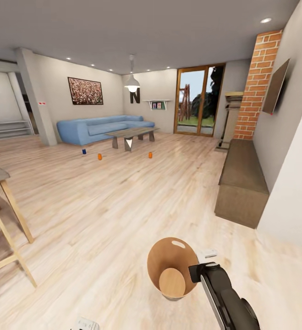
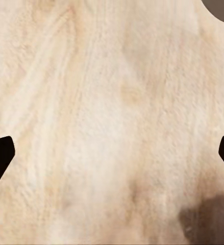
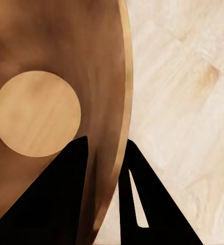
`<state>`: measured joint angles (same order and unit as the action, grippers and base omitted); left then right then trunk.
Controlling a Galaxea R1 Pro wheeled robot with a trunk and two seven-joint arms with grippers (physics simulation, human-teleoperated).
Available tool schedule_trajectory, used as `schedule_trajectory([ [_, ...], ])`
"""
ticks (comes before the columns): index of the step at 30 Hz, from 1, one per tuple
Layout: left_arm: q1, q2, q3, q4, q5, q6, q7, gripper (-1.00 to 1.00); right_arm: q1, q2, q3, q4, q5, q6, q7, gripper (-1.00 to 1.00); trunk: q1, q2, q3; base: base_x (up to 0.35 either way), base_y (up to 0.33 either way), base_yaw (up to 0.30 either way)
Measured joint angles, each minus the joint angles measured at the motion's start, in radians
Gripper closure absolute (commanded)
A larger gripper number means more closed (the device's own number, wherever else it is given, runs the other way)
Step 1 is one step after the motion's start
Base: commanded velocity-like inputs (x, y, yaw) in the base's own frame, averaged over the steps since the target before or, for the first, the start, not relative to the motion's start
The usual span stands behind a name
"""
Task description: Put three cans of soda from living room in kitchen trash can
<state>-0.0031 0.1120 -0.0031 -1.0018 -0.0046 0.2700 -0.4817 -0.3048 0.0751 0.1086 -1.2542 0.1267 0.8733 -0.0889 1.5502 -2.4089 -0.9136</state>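
Right wrist view: right tool (image 3: pixel 104 153) clenches the tash can (image 3: pixel 114 102) rim, finger bases cut off.

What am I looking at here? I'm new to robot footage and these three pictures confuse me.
This is a simulated two-armed robot. The wide picture comes from its head camera; the other two come from cameras near each gripper. On the light wood plank floor far ahead stand one dark blue soda can and two bright orange soda cans, near the long blue sofa. The right gripper pinches the rim of the round bin with a glossy copper-brown inside, one finger inside and one outside. The left gripper is open above the bare floor.
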Motion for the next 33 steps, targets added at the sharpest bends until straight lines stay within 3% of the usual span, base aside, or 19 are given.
schedule_trajectory([
  [33, 0.0, 0.0, 0.001, 0.0, -0.001, 0.0, 0.0, -1.0, 0.0, 0.0, 0.0, 0.002, 0.006, -0.001, 0.0, 1.0, 0.0, 0.0, 0.0, 0.339, 0.1, 0.0],
])
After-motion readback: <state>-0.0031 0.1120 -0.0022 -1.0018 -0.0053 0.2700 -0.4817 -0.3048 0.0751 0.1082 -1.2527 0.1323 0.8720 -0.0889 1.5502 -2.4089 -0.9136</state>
